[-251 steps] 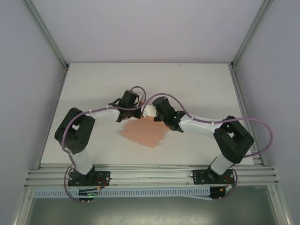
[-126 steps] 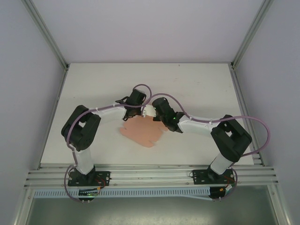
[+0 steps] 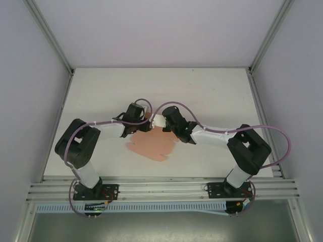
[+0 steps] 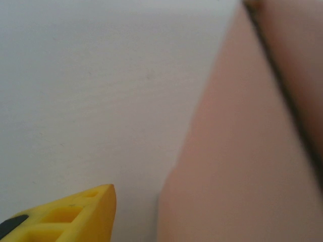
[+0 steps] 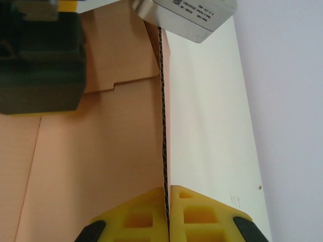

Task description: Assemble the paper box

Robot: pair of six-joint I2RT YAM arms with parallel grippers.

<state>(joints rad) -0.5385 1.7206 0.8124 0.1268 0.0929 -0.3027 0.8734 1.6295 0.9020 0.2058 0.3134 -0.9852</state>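
The right gripper (image 5: 167, 212) is found clamped on an upturned edge of the paper box (image 5: 101, 166), whose pink sheet spreads to its left. The left gripper (image 3: 141, 122), opposite, has been drawn back leftward. Whether it is open or closed cannot be told. Folding is judged unfinished.

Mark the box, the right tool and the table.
box (image 3: 151, 146), top view, middle of the pink sheet.
right tool (image 5: 167, 194), right wrist view, between the yellow fingertips clamping the box edge.
table (image 3: 212, 91), top view, bare far part.
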